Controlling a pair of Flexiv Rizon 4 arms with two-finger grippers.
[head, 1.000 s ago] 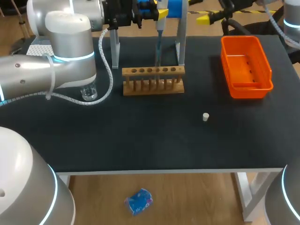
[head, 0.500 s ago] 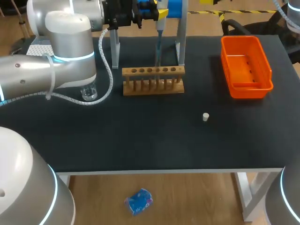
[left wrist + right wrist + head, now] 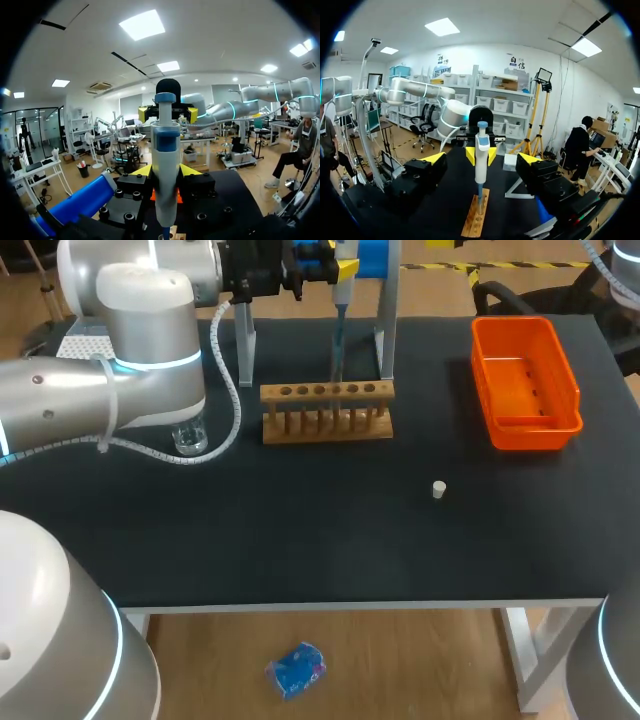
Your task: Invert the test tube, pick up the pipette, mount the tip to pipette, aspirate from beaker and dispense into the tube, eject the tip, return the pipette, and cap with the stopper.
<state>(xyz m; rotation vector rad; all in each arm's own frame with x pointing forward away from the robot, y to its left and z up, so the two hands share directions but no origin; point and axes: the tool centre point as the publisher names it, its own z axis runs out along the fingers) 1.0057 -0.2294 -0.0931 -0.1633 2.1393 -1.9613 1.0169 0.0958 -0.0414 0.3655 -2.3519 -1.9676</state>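
Table [image 3: 330,540]: black. Tray [image 3: 553,360]: orange. Tube rack [image 3: 327,393]: tan wood. Stopper [image 3: 438,489]: white. Pipette [image 3: 165,175]: white body, blue bands.

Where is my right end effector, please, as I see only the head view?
Observer: It is beyond your frame. The right wrist view shows the right end effector open, with the pipette ahead of it, untouched.
Operator: Thank you. Is the left end effector actually holding that pipette?
Observer: Yes. The left wrist view shows the left end effector with a yellow tip against each side of the pipette's body.
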